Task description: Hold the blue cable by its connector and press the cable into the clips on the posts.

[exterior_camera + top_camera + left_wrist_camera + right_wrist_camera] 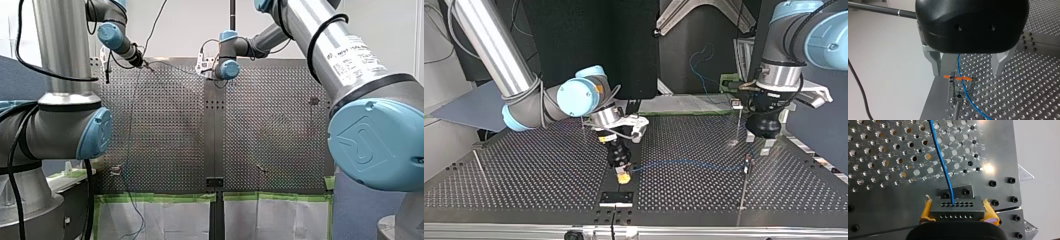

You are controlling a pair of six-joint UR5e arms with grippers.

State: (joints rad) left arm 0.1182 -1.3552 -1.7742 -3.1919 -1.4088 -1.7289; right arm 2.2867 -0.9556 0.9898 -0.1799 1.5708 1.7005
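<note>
R gripper [958,212] w/ 1 connector [957,207], 1 blue cable [941,162], 2 pads [926,210]

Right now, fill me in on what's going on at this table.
My right gripper is shut on the connector, its yellow pads on either side, and the blue cable runs from it across the perforated table. My left gripper hangs open above the clip on a post, the cable passing between its fingers and crossing the clip. Whether it is seated there, I cannot tell.
</note>
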